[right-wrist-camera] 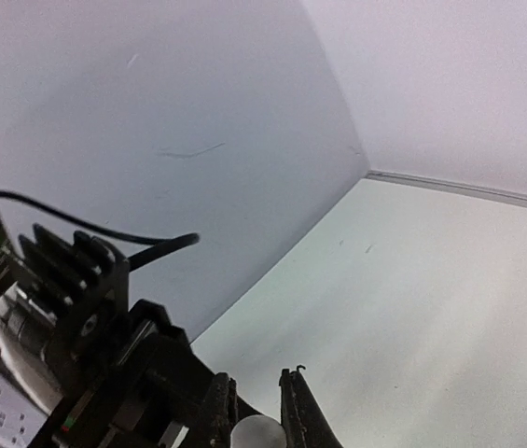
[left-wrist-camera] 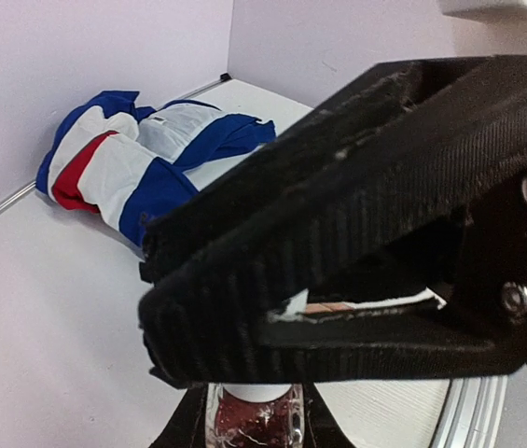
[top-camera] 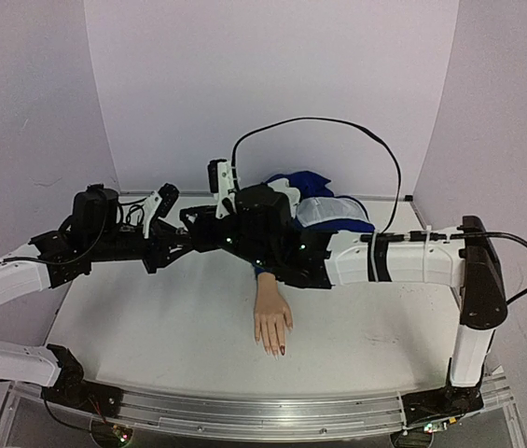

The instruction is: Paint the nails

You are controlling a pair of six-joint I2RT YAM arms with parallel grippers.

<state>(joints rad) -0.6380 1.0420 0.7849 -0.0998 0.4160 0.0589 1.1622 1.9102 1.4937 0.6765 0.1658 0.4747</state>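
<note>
Crossing wrist behind nails: right arm

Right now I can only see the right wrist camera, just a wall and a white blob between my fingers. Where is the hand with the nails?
Observer: The mannequin hand lies on the table, poking out from under the right arm, fingers toward the near edge.
Operator: So what's my white blob?
Observer: Likely the white cap of the polish bottle. The left wrist view shows dark red polish just under it, held by the left gripper.
Operator: Are any nails painted?
Observer: From above, one of the nails looks dark. The others are too small to judge.
</note>
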